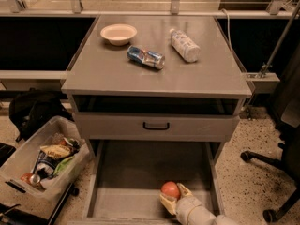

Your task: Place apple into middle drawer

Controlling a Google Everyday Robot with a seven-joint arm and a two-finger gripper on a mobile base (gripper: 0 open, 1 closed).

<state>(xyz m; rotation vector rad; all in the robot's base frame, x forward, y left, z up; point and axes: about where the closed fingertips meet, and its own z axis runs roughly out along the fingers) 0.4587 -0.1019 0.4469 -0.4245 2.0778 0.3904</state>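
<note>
The red apple (170,189) with a yellowish blush sits low over the floor of the open grey middle drawer (136,172), near its front right. My gripper (172,197) comes in from the bottom right of the camera view and is open around the apple, one pale finger (183,191) on its right and one (166,202) below it. I cannot tell whether the apple touches the drawer floor.
A grey drawer front with a black handle (156,125) is above the open drawer. On the cabinet top lie a white bowl (118,33), a blue can (146,57) and a plastic bottle (184,45). A bin of snacks (40,159) stands left, a chair base (267,163) right.
</note>
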